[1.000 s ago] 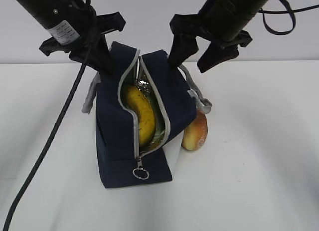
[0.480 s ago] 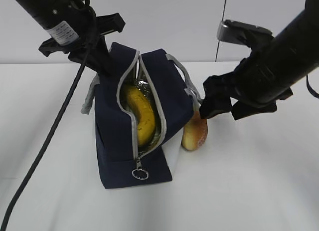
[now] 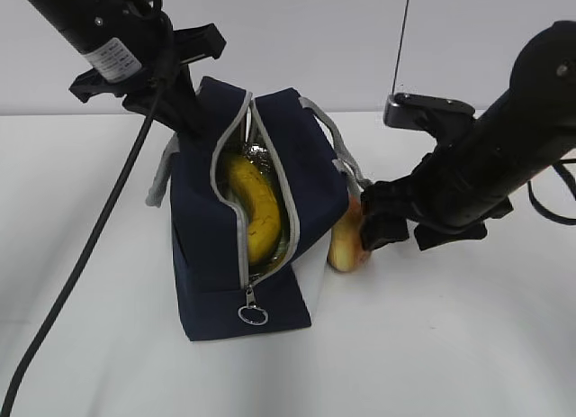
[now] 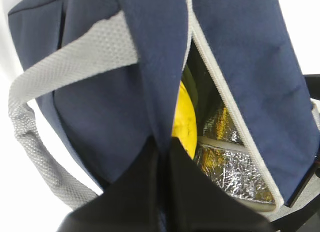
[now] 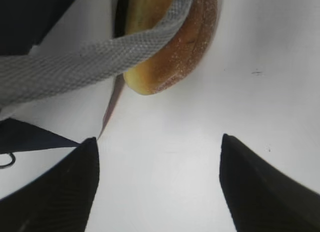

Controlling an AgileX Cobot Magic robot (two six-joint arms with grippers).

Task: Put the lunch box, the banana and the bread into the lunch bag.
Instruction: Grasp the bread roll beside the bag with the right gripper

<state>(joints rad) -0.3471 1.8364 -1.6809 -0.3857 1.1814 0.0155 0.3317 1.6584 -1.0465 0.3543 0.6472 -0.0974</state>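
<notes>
Exterior view: the lunch bag (image 3: pixel 243 255) stands unzipped on the table (image 3: pixel 468 345), and the banana (image 3: pixel 256 210) is already seen inside it, on the silver lining. The lunch box cannot be made out in any view, so it cannot be told whether it is packed. The bread (image 3: pixel 346 246) is not yet packed; it lies on the table, just beside the bag, under a grey strap handle (image 5: pixel 75 61). The left gripper (image 4: pixel 162 192) is closed on the bag's fabric edge. The right gripper (image 5: pixel 157 162) is held wide open near the bread, holding nothing. One item at least is judged to remain.
</notes>
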